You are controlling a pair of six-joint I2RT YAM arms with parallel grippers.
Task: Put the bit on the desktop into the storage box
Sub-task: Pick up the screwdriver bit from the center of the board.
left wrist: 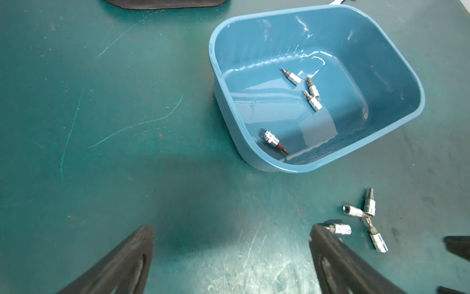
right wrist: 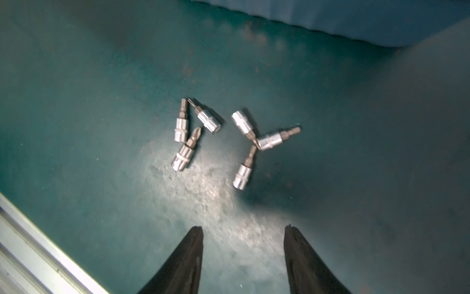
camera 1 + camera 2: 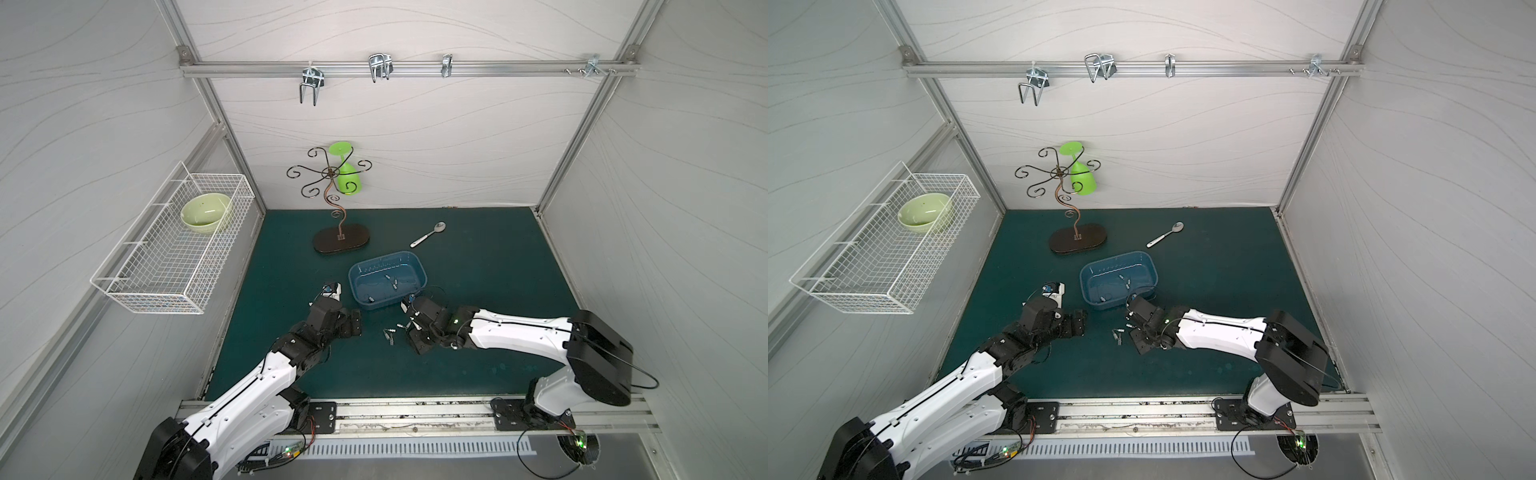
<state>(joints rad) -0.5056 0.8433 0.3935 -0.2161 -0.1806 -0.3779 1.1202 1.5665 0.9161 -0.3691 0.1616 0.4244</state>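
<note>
Six silver socket bits (image 2: 268, 140) lying flat on teal worktop (image 2: 101, 101), two tight clusters of three, just ahead of right jaws. Blue box (image 1: 264, 163) upright beyond left jaws, four more bits (image 1: 314, 103) lying inside.

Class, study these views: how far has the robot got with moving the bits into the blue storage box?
Done: four bits lie in the storage box. In hand: nothing. The right gripper is poised by the loose bits with its jaws apart, gripping none, and the left gripper is open and empty. Left: all six loose bits are on the desktop, beside the box.
</note>
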